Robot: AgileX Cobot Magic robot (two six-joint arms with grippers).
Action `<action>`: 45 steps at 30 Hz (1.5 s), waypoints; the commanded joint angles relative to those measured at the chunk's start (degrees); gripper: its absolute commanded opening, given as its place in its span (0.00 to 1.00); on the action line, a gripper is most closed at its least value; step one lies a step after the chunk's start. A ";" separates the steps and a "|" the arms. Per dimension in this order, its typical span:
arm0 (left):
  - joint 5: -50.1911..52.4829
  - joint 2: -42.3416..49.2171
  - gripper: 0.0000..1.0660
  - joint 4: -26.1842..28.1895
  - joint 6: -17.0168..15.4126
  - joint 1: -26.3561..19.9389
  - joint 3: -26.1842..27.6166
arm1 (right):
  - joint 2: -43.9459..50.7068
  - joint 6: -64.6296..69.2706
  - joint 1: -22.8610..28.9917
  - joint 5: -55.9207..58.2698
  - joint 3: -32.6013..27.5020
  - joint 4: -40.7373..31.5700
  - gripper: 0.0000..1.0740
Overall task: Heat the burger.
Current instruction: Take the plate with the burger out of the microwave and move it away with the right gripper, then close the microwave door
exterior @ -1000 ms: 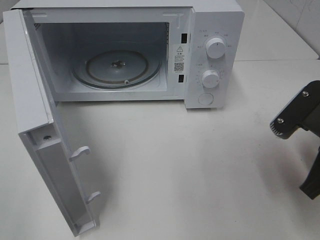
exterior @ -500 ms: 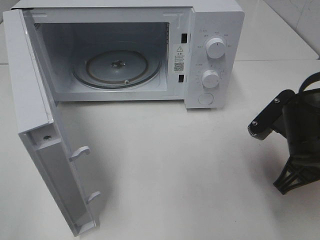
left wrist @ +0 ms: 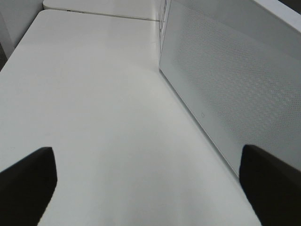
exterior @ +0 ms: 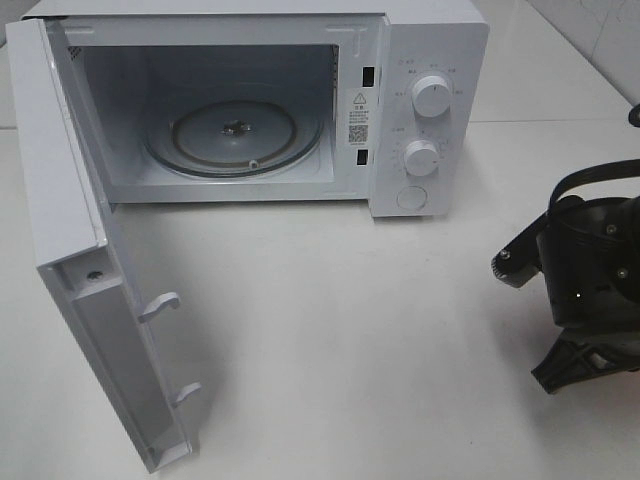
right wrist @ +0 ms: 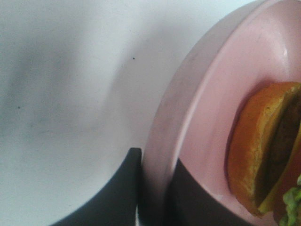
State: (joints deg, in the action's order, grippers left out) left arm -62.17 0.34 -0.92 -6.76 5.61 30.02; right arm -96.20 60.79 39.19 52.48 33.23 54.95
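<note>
The burger (right wrist: 265, 150) lies flat on a pink plate (right wrist: 211, 94), seen only in the right wrist view; bun, dark patty, cheese and a bit of lettuce show. My right gripper (right wrist: 156, 158) has its two dark fingers on either side of the plate's rim, closed on it. In the exterior high view the right arm (exterior: 590, 270) is at the right edge, gripper (exterior: 572, 366) pointing down; plate and burger are hidden there. The left gripper (left wrist: 150, 188) is open and empty above bare table beside the microwave door (left wrist: 225, 80).
The white microwave (exterior: 430, 110) stands at the back, its door (exterior: 100, 300) swung wide open to the left. Its glass turntable (exterior: 235, 135) holds nothing. White table (exterior: 350, 330) lies between the microwave and the right arm.
The right arm has come further into the exterior high view from the right edge, moving left and turning so its gripper points down. The microwave has not moved.
</note>
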 commanded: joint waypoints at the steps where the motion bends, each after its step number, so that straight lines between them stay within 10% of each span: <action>1: 0.74 0.97 0.92 0.23 -0.17 -0.11 -0.17 | -1.32 0.46 -1.20 2.92 0.17 2.52 0.01; 25: 0.74 0.97 0.92 0.23 -0.17 -0.11 -0.17 | -12.49 8.02 -3.27 -4.76 -0.17 1.72 0.07; 35: 0.74 0.97 0.92 0.23 -0.17 -0.11 -0.17 | -7.28 5.50 -3.04 -4.98 -0.06 -1.72 0.46; 45: 0.74 0.97 0.92 0.23 -0.17 -0.11 -0.17 | 9.11 -11.06 -3.04 -7.16 -0.06 -14.90 0.55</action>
State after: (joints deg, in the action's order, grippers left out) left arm -62.17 0.34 -0.92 -6.76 5.61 30.02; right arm -91.85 55.92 36.10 45.84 33.06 44.46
